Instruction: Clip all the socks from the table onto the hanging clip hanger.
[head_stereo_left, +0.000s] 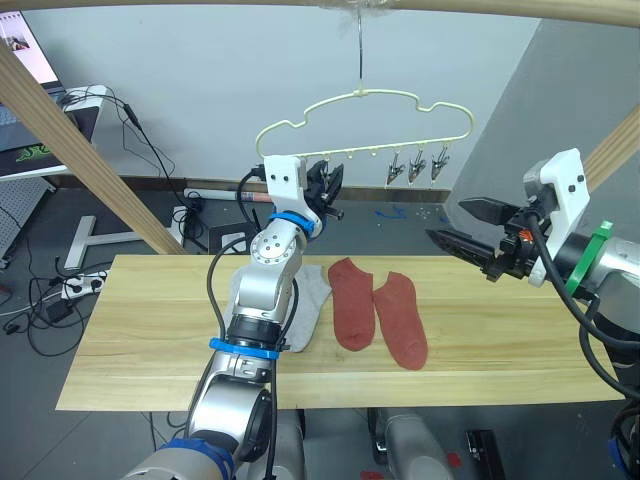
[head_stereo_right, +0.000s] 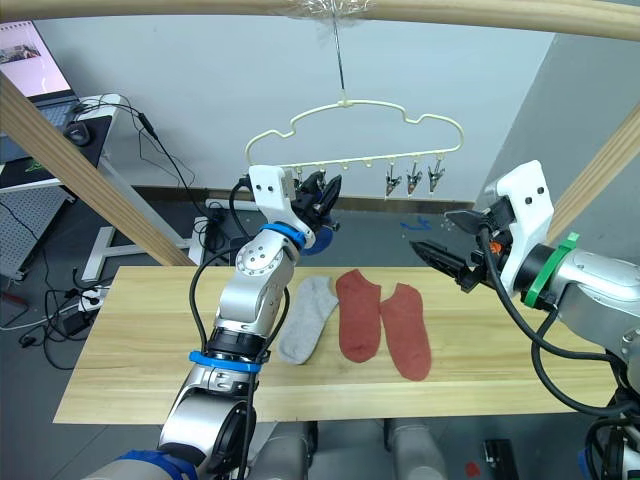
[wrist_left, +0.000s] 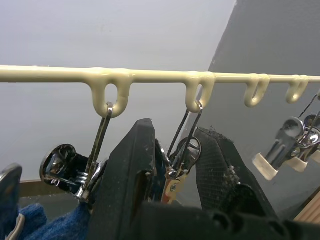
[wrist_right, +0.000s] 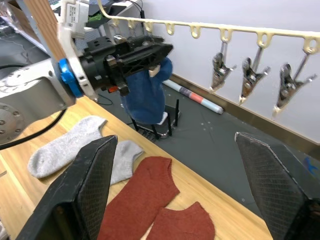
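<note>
A: What's on the table (head_stereo_right: 130, 340)?
B: Grey socks (wrist_right: 65, 145) and two rust-red ones (head_stereo_right: 385, 325), long axes running away from the robot.
A: The clip hanger (head_stereo_left: 360, 125)?
B: Overhead. The left gripper (wrist_left: 175, 165) is open around a clip (wrist_left: 180, 160) beside a hanging blue sock (wrist_right: 145, 92), probably clipped.
A: The right gripper (head_stereo_right: 445, 245)?
B: Spread empty, nearer the red pair.

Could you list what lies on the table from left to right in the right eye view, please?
Grey sock → first rust red sock → second rust red sock, all flat on the table.
</note>
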